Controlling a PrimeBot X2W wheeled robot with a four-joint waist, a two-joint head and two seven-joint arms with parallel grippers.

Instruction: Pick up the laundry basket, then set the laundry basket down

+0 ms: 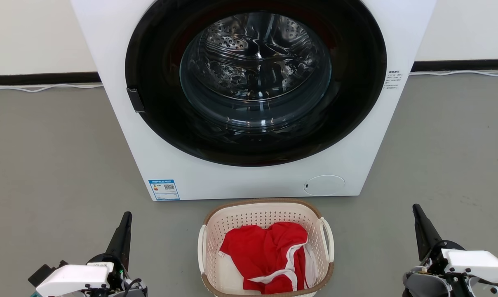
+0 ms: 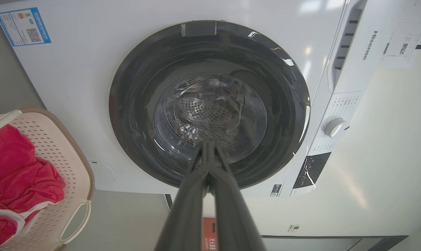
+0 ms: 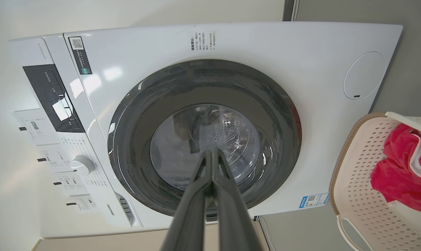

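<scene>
A small cream-white perforated plastic laundry basket [image 1: 253, 218] with a brown woven-look rim sits on the grey floor [image 1: 47, 165], just in front of a large white front-loading washing machine [image 1: 249, 183], with a red garment [image 1: 265, 251] trimmed in white heaped inside. The robot's left gripper [image 1: 126, 216] and right gripper [image 1: 416, 207] flank it, well apart from it, dark fingers pressed together on nothing

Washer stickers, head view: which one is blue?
The QR-code sticker at the lower-left corner of the washing machine front. The text label right of the door is plain dark print, no blue.
</scene>
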